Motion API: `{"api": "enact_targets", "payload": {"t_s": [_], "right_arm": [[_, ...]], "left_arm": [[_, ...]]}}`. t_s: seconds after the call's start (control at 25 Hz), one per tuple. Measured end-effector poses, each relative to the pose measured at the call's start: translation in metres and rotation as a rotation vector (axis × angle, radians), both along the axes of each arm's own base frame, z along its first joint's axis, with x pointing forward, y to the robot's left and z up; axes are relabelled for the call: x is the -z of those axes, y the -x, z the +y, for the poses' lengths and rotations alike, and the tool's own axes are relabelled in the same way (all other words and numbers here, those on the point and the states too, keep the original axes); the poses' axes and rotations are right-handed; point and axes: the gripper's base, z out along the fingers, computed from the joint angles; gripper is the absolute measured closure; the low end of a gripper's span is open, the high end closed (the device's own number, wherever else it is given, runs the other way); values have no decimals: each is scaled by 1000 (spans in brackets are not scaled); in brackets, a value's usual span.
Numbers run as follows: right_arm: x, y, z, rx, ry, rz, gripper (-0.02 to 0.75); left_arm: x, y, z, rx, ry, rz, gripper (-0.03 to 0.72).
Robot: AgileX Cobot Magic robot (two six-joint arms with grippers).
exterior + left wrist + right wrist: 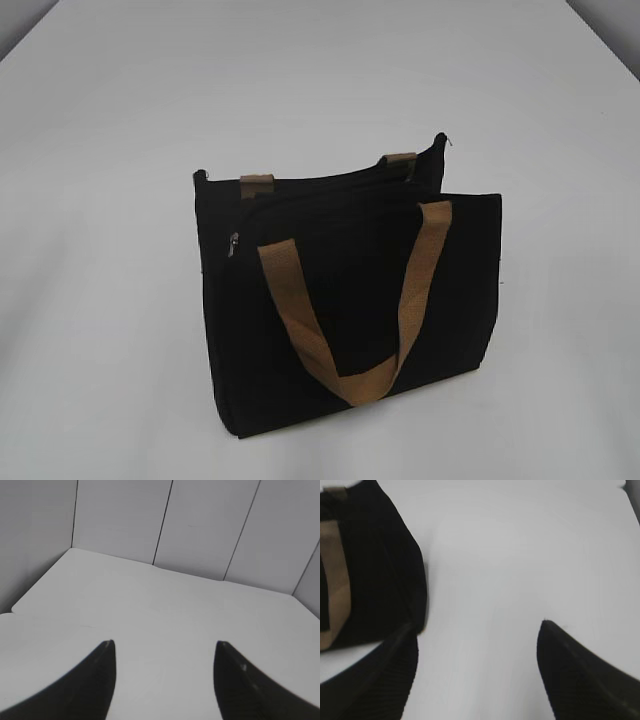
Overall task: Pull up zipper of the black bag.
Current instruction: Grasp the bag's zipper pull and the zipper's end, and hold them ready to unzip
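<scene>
A black bag (350, 300) stands upright on a white table (100, 200), one tan handle (345, 310) hanging down its near face and the silver zipper (234, 245) sitting at the left end of the bag's top edge. The left gripper (165, 645) is partly open over bare table with the bag out of its view; the right gripper (477, 630) is spread wide, holding nothing, its left finger (380, 680) just beside the bag's corner

bag (350, 300) upright on table (100, 200), zipper (234, 245) left
</scene>
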Motion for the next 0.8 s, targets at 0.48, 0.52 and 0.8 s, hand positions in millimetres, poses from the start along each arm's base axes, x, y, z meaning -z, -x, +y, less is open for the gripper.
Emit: {"api": "enact_targets", "payload": {"t_s": [0.48,0.52,0.8], "right_arm": [[-11,-58,7,-97,73,-93,166],[-10,-63,8,-104,77,-83,166],[1,-88,12,-110,91,1,166]], "left_arm": [[62,-124,-48,137,-118,107,224],[72,-129,-54,155,-118,129,224],[134,-94,-90,358,-67,195,224]]}}
